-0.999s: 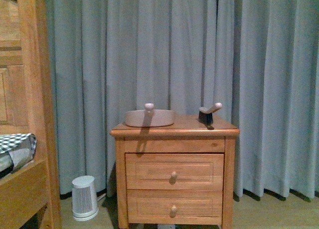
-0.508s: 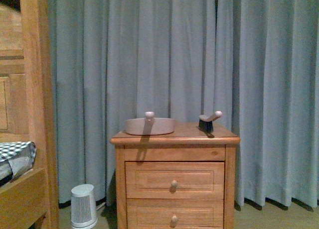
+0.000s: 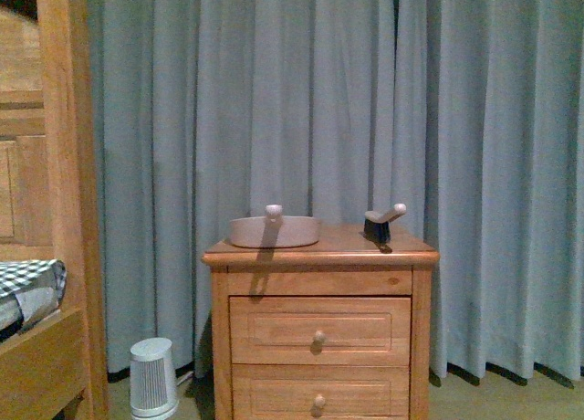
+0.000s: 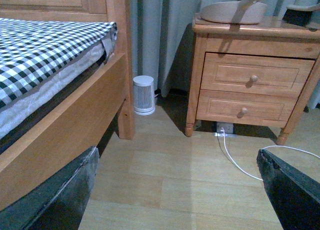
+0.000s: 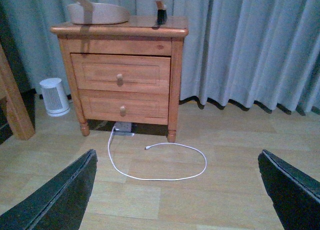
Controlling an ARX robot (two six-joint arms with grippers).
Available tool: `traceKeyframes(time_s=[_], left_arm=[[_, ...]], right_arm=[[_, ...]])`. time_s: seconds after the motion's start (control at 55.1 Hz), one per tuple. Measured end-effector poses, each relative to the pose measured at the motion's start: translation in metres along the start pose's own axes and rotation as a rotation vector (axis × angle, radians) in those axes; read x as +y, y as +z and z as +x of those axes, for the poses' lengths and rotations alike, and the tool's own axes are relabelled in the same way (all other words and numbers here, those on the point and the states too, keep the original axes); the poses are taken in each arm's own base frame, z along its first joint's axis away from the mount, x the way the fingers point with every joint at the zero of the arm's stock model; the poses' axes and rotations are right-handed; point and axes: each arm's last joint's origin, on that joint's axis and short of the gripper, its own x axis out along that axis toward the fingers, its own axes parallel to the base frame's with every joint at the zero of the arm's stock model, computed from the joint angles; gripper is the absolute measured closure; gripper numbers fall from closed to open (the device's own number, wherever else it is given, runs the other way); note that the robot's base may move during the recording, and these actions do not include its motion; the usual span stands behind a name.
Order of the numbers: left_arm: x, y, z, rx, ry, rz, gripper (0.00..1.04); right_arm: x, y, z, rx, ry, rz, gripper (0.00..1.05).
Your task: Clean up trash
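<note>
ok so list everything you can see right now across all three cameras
nightstand: 1, orange-brown wood, two drawers, against the curtain
dustpan: 1, pale pinkish, on the nightstand top
brush: 1, black bristles with a pale handle, on the nightstand top beside the dustpan
curtain: grey-blue, behind the nightstand
small appliance: 1, white, ribbed, on the floor between bed and nightstand
bed: 1, wooden frame, black-and-white checked sheet
cable: 1, white, looped on the floor in front of the nightstand
floor: light wood boards
tissue trash: none seen in any view
left tool: 1, dark, open, holding nothing
right tool: 1, dark, open, holding nothing
</note>
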Motion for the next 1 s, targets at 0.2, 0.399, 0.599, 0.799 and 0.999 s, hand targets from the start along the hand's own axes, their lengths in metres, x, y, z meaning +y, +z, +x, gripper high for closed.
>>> traceKeyframes(time_s=[0.2,0.399,0.599,0.799,0.999], left_arm=[[0.0,0.0,0.0,0.0,0.0,0.0,0.08],[0.0,0.0,0.0,0.0,0.0,0.0,0.08],[0.0,0.0,0.0,0.0,0.0,0.0,0.08],[0.0,0.0,0.0,0.0,-0.001,0.0,0.08],[0.0,0.0,0.0,0.0,0.0,0.0,0.08]], right_arm=[[0.0,0.0,0.0,0.0,0.0,0.0,0.07],[0.0,0.0,0.0,0.0,0.0,0.0,0.07],[0.0,0.0,0.0,0.0,0.0,0.0,0.07],[0.0,0.0,0.0,0.0,0.0,0.0,0.07],[-0.0001,0.0,0.0,0.0,-0.002,0.0,0.07]])
